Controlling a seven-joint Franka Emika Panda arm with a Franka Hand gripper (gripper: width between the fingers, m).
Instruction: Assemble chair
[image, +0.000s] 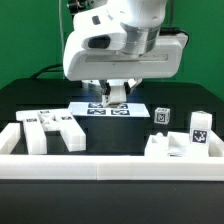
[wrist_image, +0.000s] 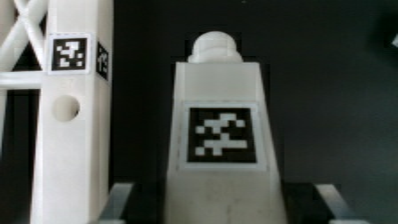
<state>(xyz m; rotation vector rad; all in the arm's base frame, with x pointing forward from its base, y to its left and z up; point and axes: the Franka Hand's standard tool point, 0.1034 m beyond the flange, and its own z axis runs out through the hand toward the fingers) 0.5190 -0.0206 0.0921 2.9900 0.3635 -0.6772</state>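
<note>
1. Pinching a short white leg (wrist_image: 217, 120) at the end away from its peg, the claw (image: 117, 93) is pressed together on it. Its dark fingers (wrist_image: 125, 205) show on either flank in the wrist view.
2. That grip leaves the rounded peg (wrist_image: 215, 45) bare, likely so it can be pushed into a socket.
3. Just beside the leg stands a long white frame piece (wrist_image: 68, 150) with a round hole (wrist_image: 64, 105) in its side. Whether the two touch, I cannot tell.
4. In the exterior view the claw hangs over the marker board (image: 140, 110), between two groups of loose parts.
5. One cluster (image: 50, 128) sits at the exterior view's left and another (image: 175, 145) at its right. Both are inside the white border wall (image: 110, 168), which probably keeps them from sliding away.
6. Assembly looks early. Next, the peg probably needs lining up squarely with a hole, since a tilted leg could jam.
</note>
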